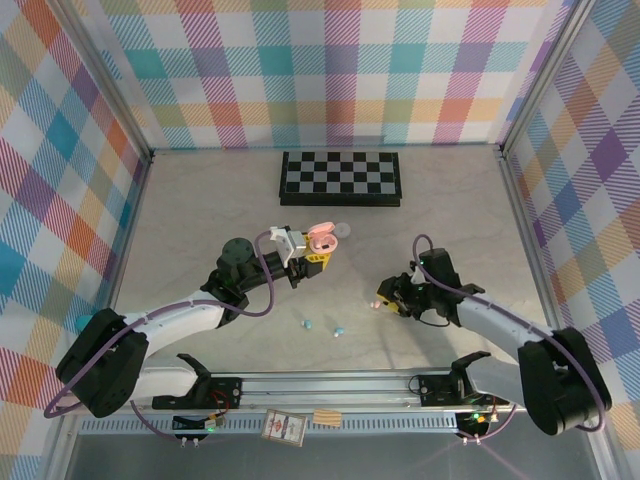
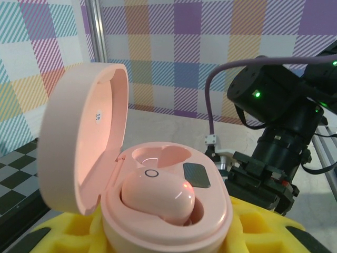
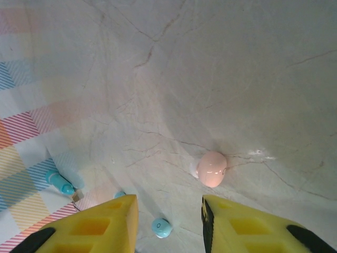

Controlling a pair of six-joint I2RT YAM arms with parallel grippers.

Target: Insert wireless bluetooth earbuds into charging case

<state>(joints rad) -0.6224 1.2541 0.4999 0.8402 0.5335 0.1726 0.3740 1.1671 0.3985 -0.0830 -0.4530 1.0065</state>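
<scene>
My left gripper (image 1: 305,256) is shut on an open pink charging case (image 1: 323,238), held above the table's middle. In the left wrist view the case (image 2: 216,211) sits between the yellow fingers (image 2: 263,224), lid (image 2: 79,137) swung up to the left. One pink earbud (image 2: 158,192) rests in the near socket; the far socket (image 2: 158,157) is empty. My right gripper (image 1: 392,298) hovers open low over the table, just right of a loose pink earbud (image 1: 377,301). That earbud (image 3: 211,168) lies just beyond the right fingertip (image 3: 231,221). A teal earbud (image 3: 161,227) lies on the table well left of the fingers.
Two teal earbuds (image 1: 309,324) (image 1: 338,331) lie on the table near the front, left of the right gripper. A folded chessboard (image 1: 340,178) lies at the back. Plaid walls close in the sides. A teal item (image 3: 59,182) lies far left in the right wrist view.
</scene>
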